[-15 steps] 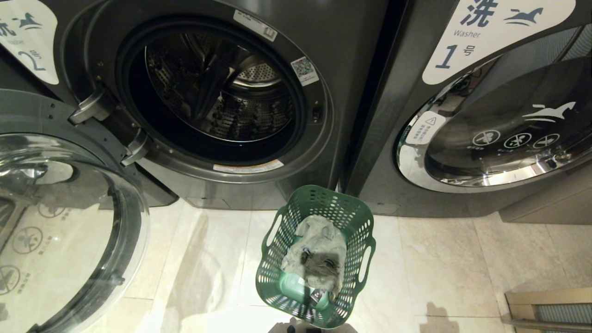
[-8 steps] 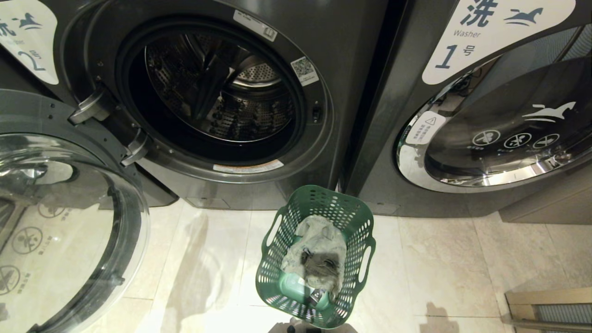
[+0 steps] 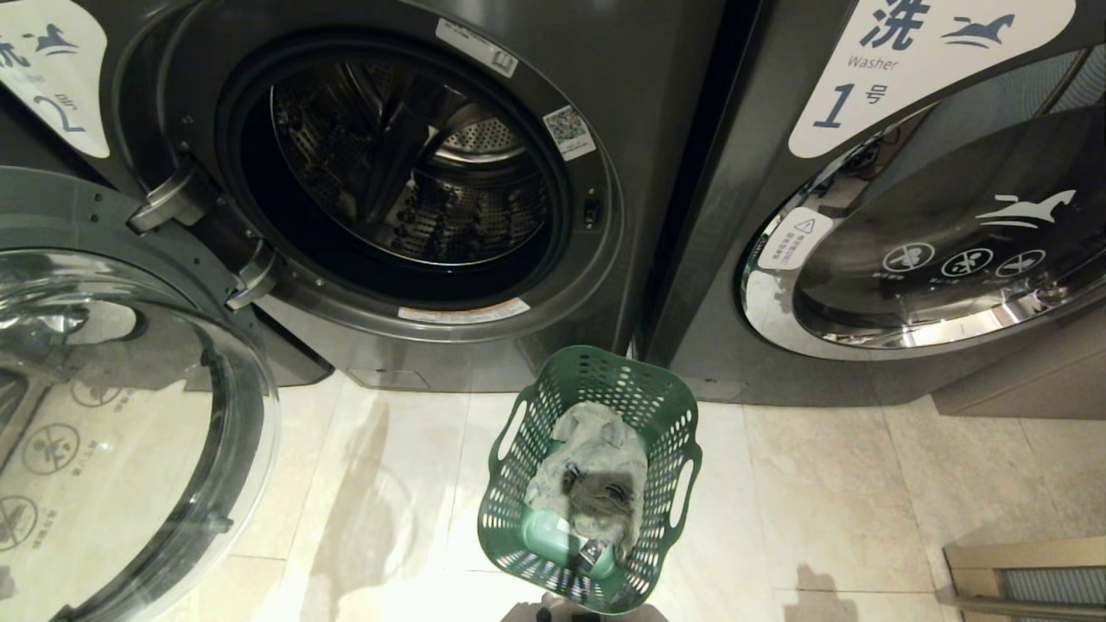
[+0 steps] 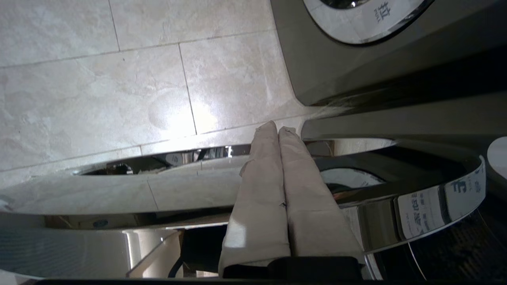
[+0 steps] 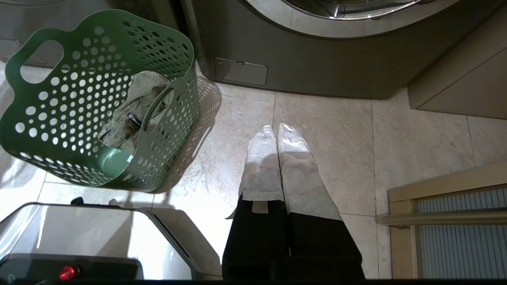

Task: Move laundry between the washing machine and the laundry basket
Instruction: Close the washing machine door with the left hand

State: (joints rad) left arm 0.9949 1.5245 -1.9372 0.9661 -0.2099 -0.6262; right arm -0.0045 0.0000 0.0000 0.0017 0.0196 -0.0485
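In the head view, the washing machine (image 3: 415, 173) marked 2 stands with its door (image 3: 112, 415) swung wide to the left and its drum open. The laundry basket (image 3: 683, 432) sits on the tiled floor (image 3: 821, 501) before the gap between this machine and its neighbour (image 3: 907, 216), and the laundry (image 3: 596, 479) lies inside it.

In the left wrist view, the left pincer (image 4: 278, 130) is pressed together, empty, beside the door's chrome rim.

In the right wrist view, the right pincer (image 5: 276, 130) is likewise pressed together and empty above the floor, near the basket.
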